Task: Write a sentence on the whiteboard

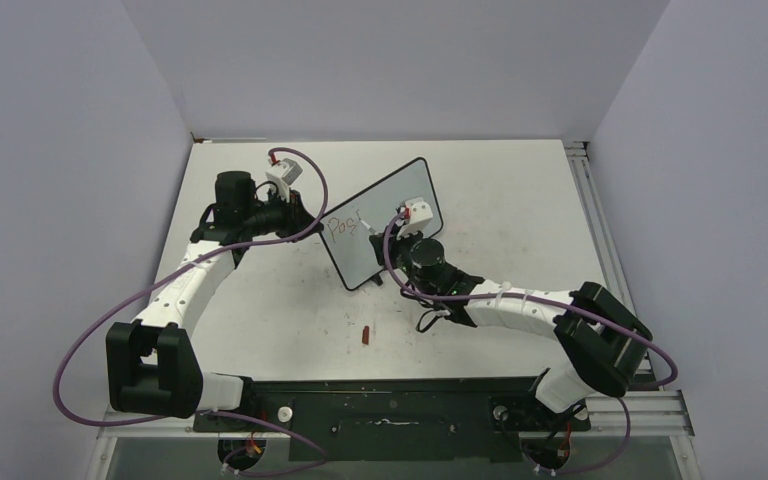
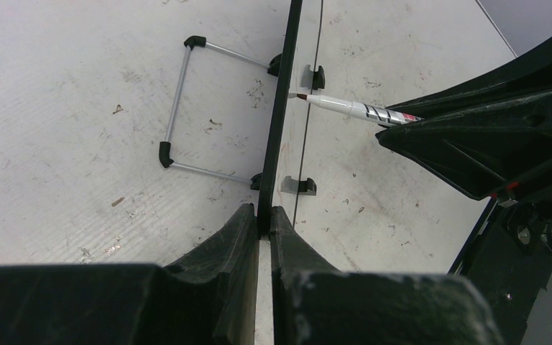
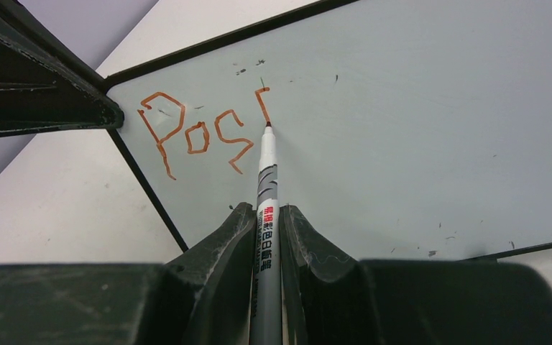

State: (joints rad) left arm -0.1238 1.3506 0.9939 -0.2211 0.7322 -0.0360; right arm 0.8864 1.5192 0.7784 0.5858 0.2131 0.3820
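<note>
- The whiteboard stood tilted near the middle of the worktop, at the centre of the overhead view, with its face turned toward the right arm.
- The left gripper reached in from the left of the overhead view. Its jaws were pressed together on the whiteboard's thin black edge, pinching it.
- In the left wrist view the board ran edge-on up the middle of the frame. A wire stand reached from the board's base across the worktop in the upper left.
- The right gripper faced the board's front, its jaws pinching the barrel of a marker that pointed up the frame.
- The marker's tip touched the board's face at the lower end of a short hooked stroke.
- The sentence, in reddish-orange in the upper left of the right wrist view, read "Pos", followed by that unfinished stroke.
- A small red object lay on the worktop below the board in the overhead view, apart from both arms.
</note>
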